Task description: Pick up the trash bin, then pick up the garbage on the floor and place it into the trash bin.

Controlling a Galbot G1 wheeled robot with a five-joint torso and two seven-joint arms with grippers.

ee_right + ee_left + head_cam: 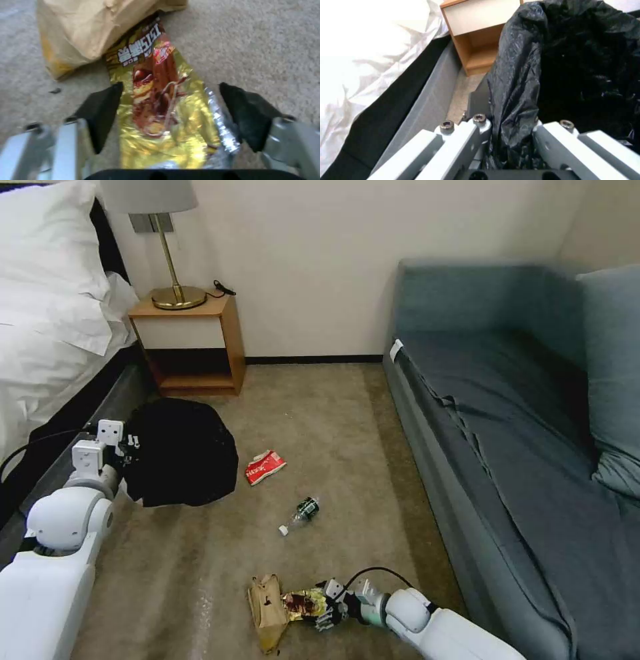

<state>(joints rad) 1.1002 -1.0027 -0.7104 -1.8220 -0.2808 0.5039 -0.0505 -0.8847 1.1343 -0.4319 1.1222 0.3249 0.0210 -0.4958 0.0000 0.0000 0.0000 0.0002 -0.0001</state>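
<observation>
Low over the nubby beige carpet (200,580), the right gripper (170,110) straddles a crinkled, foil-lined yellow snack wrapper (160,105), dark pads spread either side — not yet pinching. Just beyond its tips lies a creased brown paper bag (86,32). The left gripper (511,140) clamps the trash bin's (180,453) glossy black liner.

One bin (183,453), four litter items (265,467)

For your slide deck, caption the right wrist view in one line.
Open right gripper straddles the yellow snack wrapper on the carpet, beside the brown paper bag.
</observation>
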